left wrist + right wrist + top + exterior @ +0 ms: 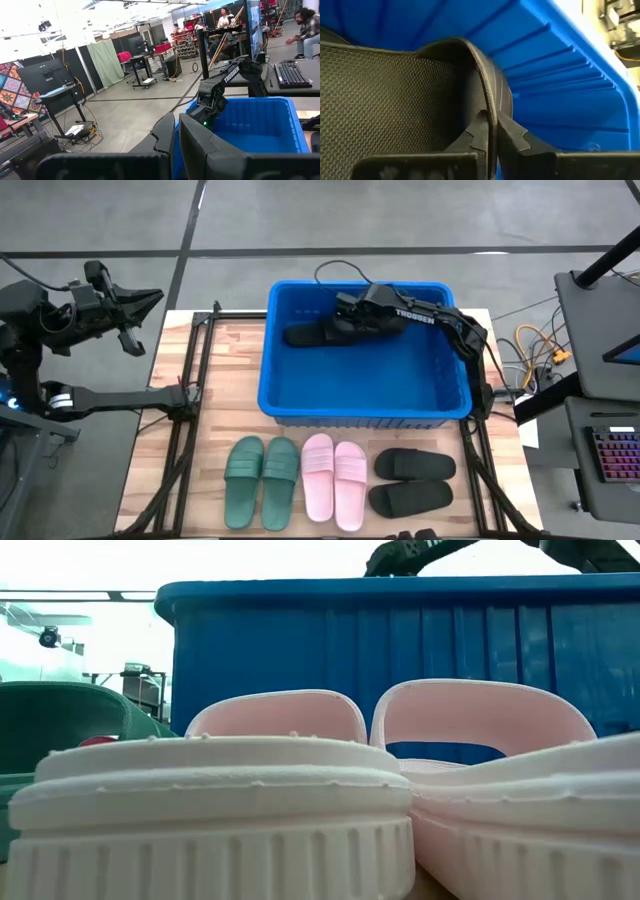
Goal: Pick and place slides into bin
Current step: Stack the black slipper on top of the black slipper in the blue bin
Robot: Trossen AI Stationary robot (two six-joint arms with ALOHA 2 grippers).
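The low view is giving you little: the pale pink rubber slides (pixel 300 790) are filling it, and the large bright blue ribbed plastic bin (pixel 400 640) is hiding everything inside itself. In the right wrist view you are seeing only part of one black rubber slide (pixel 395 100).

The right gripper (pixel 345 315) is reaching into the bin's far part, its fingers (pixel 512 135) pinching narrowly on the strap edge of that black slide. Whether the slide is resting on the bin floor, you cannot tell. The left gripper (pixel 150 300) is waiting closed, off the table's far left corner.

You are counting eight slides: two black in the bin, and along the near edge of the wooden table (pixel 215 430) two dark green slides (pixel 262 480), two pink, and two black slides (pixel 412 482).
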